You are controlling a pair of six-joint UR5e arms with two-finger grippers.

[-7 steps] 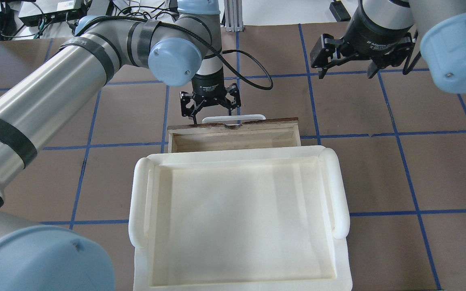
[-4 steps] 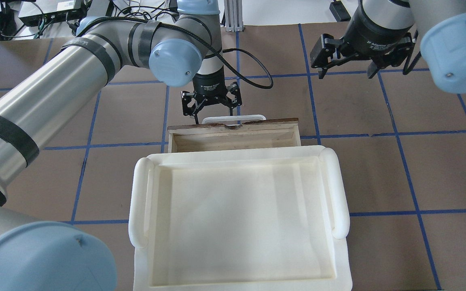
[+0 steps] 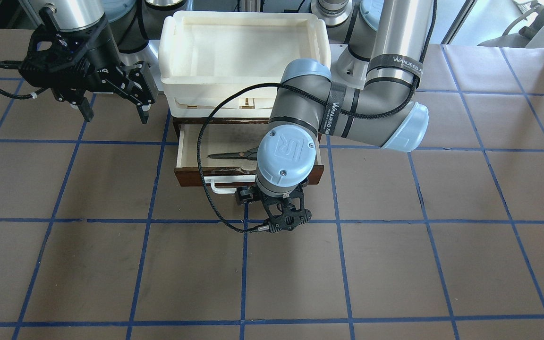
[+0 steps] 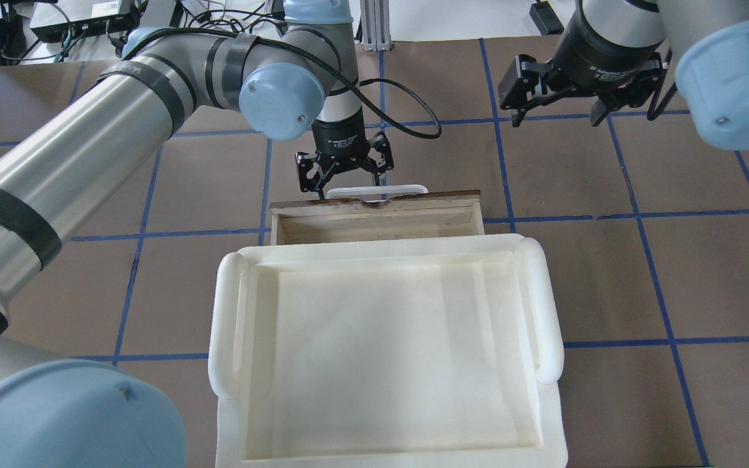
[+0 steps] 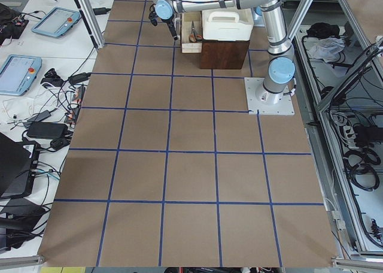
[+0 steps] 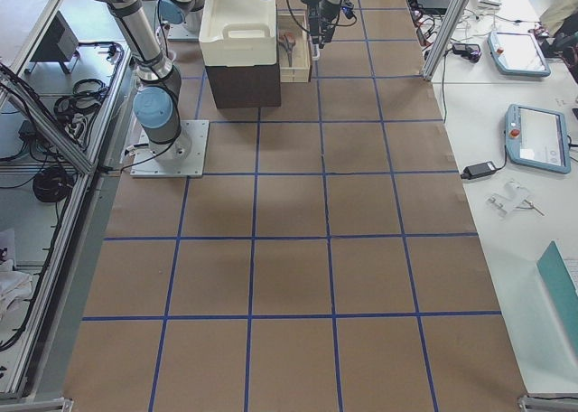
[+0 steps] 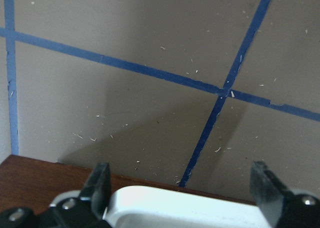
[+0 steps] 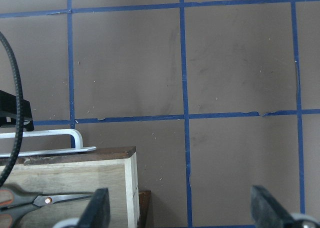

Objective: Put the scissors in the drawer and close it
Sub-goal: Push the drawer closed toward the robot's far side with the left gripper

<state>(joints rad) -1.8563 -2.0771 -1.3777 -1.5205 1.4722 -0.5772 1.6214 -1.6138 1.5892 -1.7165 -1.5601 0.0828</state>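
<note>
Two steps make up this job, and one is looking done: the scissors [image 3: 232, 153] are lying flat inside the open drawer [image 3: 191, 177], blades pointing along its width. What is remaining, by my reading, is the closing. The left gripper [image 4: 346, 181] is hanging just outside the drawer's white bar handle [image 4: 374, 190], fingers spread wide and gripping nothing; whether it is touching the bar I cannot tell. To do this well, it should be pressing squarely at the middle of the drawer front and pushing straight toward the cabinet [image 6: 242, 85] under the cream-white trays [image 4: 547, 305], so the drawer is not skewing and jamming. The right gripper [image 4: 558, 112] is hovering well off to the drawer's side, jaws likewise gaping, carrying nothing.
</note>
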